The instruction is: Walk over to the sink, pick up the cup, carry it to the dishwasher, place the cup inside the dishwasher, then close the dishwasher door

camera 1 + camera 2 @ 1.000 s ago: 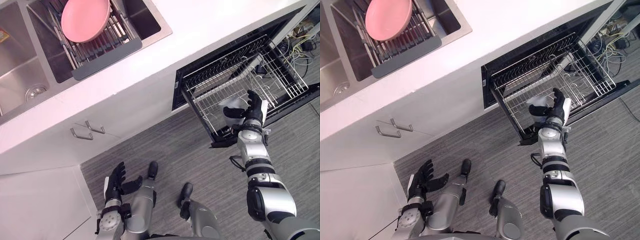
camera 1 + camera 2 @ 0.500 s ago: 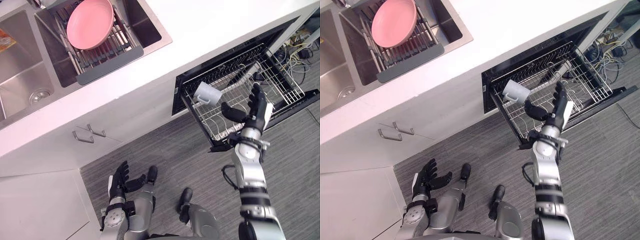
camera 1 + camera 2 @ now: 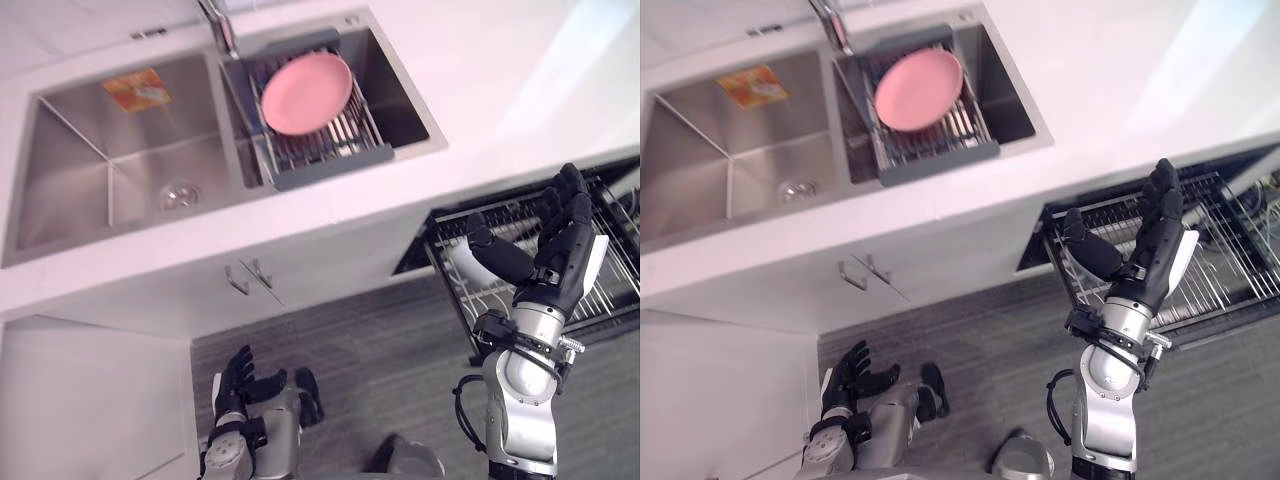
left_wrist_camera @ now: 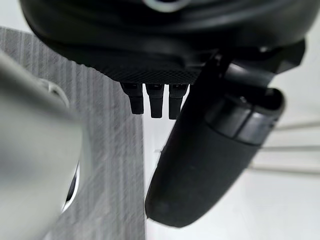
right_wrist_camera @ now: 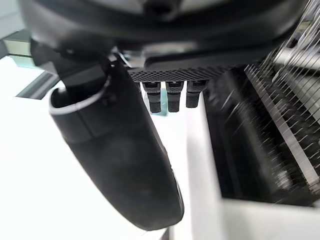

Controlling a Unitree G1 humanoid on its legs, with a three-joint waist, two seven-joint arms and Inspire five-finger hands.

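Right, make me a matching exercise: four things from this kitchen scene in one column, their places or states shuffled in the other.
Things:
1. pink plate
2. right robot hand
3. left robot hand
4. dishwasher rack

Places or states:
A. pulled out under the counter
B. low over the grey floor, fingers open
C. lying in the sink drainer
D. raised in front of the rack, fingers straight

Pairs: 1-C; 2-D; 3-B; 4-A.
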